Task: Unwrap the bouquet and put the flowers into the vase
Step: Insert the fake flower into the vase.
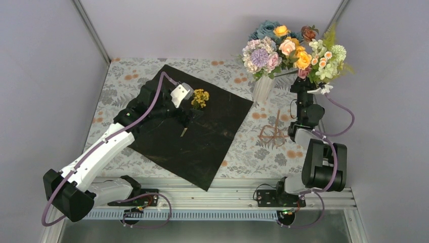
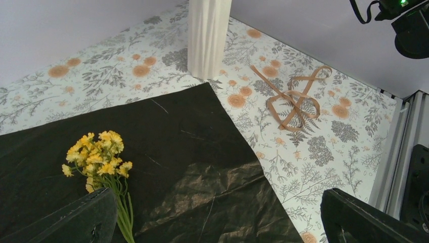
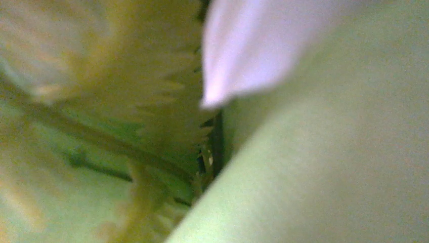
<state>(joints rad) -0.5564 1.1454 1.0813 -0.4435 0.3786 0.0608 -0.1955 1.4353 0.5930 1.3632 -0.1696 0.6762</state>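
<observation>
Black sheet [image 1: 202, 136] lies spread flat at centre-left on the floral tablecloth [image 1: 243, 157]. At far right some flowers [image 1: 288, 50] stand bunched in the white vase [image 1: 262, 88], with the right gripper [image 1: 303, 81] closed among the green-white ones beside it, any hold hidden. The left gripper [image 2: 217, 197] hovers wide open over one yellow sprig [image 2: 98, 157] on the sheet.

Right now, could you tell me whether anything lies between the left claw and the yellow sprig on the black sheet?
Nothing visible does: the yellow sprig lies on the black sheet directly before the open left claw.
</observation>
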